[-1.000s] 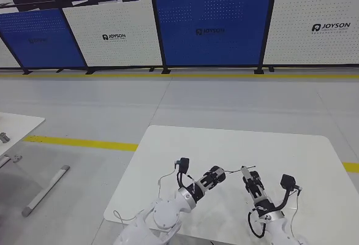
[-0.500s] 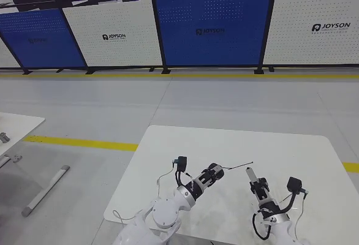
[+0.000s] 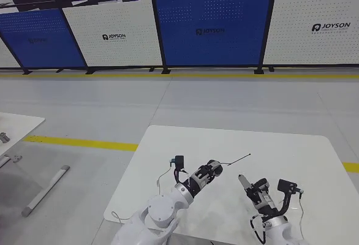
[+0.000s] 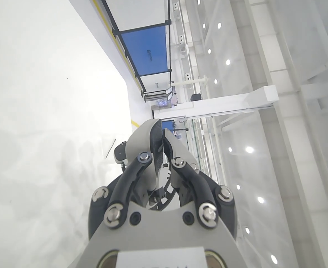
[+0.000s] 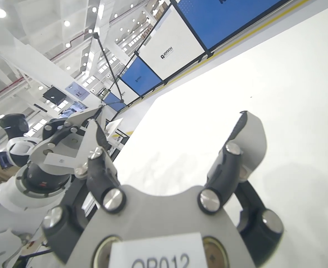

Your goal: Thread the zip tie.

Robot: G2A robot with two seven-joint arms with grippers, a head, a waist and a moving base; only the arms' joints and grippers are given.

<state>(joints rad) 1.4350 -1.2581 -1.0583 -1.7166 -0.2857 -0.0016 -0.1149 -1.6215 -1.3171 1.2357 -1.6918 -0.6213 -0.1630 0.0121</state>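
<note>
Presently the left claw is clenched on one end of the thin black plastic zip tie, which slants up over the white tabletop (clear of its surface). Near the tie's free tip, the right claw gapes wide, released.

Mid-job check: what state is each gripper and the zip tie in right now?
left gripper: shut on the zip tie, above the table.
right gripper: open, holding nothing, apart from the zip tie.
zip tie: held by one end, the rest sticking out free in the air, no closed loop visible.
</note>
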